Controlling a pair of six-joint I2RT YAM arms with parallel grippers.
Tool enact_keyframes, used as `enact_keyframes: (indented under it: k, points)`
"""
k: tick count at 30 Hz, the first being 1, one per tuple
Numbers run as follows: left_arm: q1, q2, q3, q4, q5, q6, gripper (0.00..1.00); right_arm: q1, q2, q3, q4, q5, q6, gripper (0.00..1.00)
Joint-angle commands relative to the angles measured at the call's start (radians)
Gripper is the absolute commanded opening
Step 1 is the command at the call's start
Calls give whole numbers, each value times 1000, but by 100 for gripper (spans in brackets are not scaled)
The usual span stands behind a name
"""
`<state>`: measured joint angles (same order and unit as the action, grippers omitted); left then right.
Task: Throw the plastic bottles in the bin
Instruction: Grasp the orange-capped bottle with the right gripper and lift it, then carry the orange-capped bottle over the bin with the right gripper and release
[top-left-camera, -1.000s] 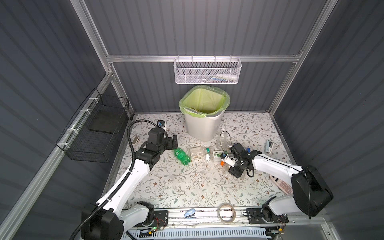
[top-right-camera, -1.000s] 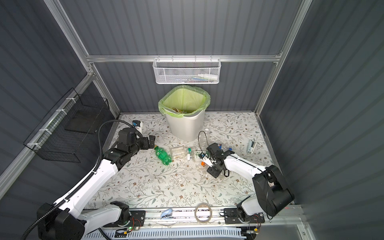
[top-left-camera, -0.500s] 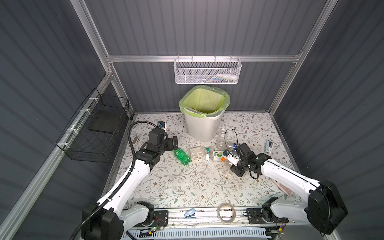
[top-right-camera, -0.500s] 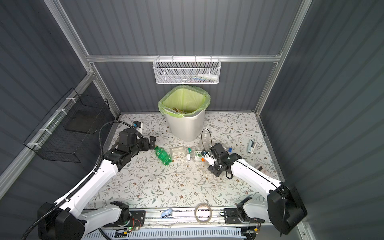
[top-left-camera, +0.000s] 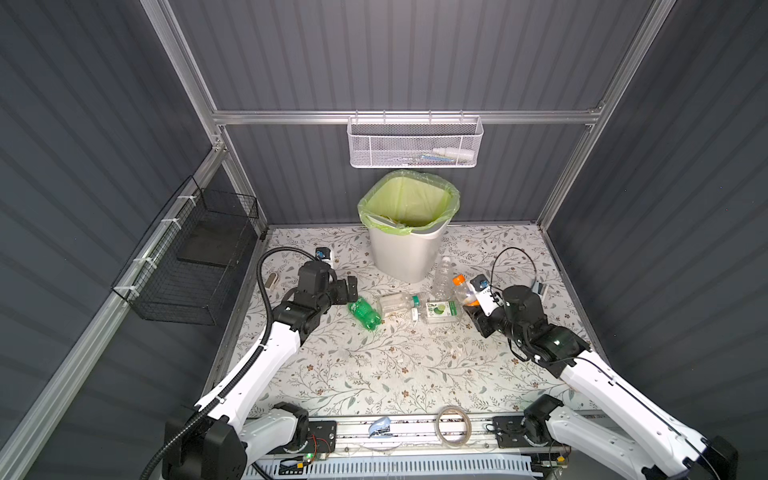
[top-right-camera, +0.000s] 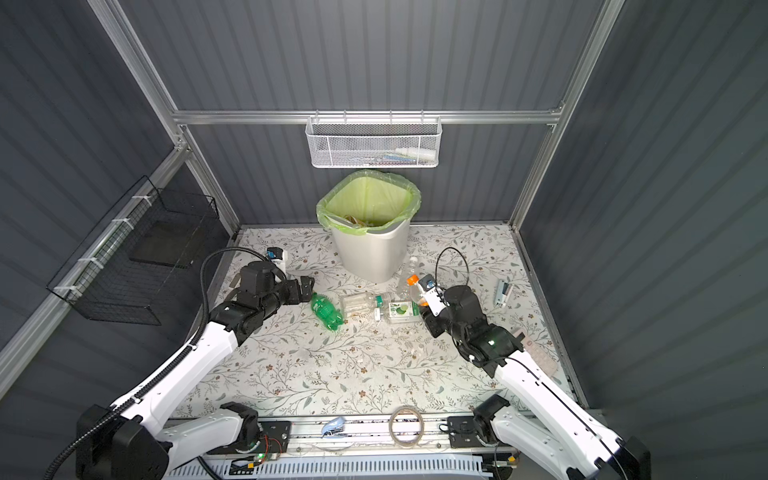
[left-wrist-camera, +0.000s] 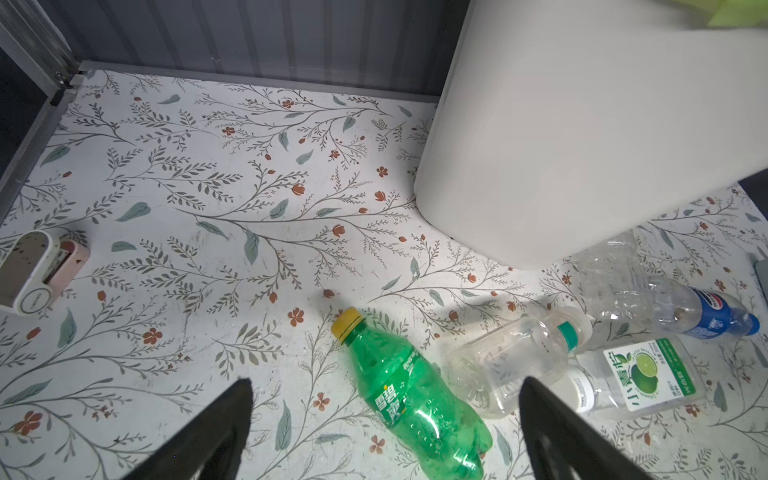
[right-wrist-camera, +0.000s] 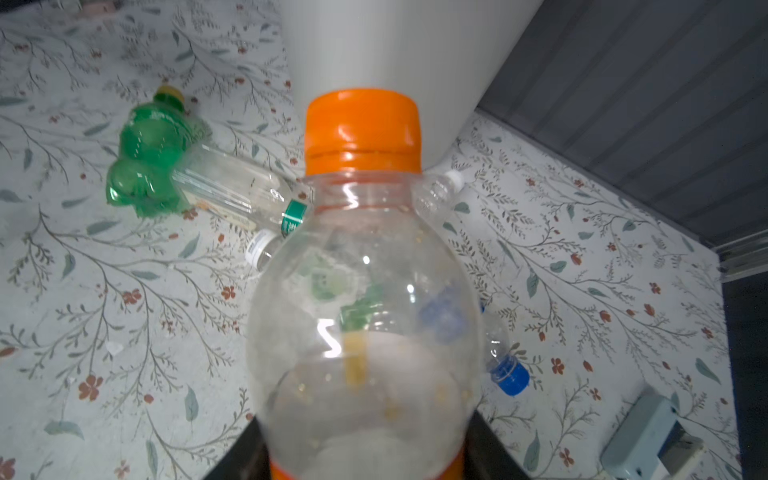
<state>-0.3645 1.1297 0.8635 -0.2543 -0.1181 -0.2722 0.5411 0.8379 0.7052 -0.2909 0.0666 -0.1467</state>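
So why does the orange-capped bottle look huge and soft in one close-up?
Right wrist view: the orange-capped bottle fills the frame near the lens, slightly soft, with bright glints; the bin behind is washed pale. Both top views: the same bottle small, crisp.

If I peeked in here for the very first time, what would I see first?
Probably the white bin with its bright green bag, standing at the back in the middle. Next, the clear bottle with the orange cap, gripped in the right hand near the bin, and the green bottle lying on the flowery table just ahead of the open left hand.
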Motion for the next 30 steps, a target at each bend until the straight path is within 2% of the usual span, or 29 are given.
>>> enact_keyframes:
  k: [1,5,8,11,15,19,22,25,27,29,30]
  points:
    - [9,-23,-23,26,29,-27,100,0,-63,-40,179,1,108,50]
    - [9,-20,-17,11,21,-24,100,0,-160,-91,315,58,142,50]
    - [9,-24,-27,13,21,-33,99,-1,-220,-109,366,182,140,50]
    - [9,-23,-35,19,22,-42,100,-1,-300,-134,415,253,127,50]
    - [9,-8,-38,26,14,-54,100,-1,-385,-161,490,291,128,49]
    - [9,9,-45,37,21,-75,99,-3,-369,-122,557,268,85,50]
    - [9,-1,-63,57,33,-96,98,-7,-261,-19,599,245,34,50]
    - [9,-16,-89,82,23,-128,98,-58,-40,203,569,170,44,50]
    - [7,-22,-110,103,21,-151,97,-114,157,449,450,45,136,50]
    - [7,-21,-122,115,18,-174,96,-128,437,814,189,-95,171,51]
    - [7,-16,-121,114,17,-180,95,-125,566,986,42,-155,156,55]
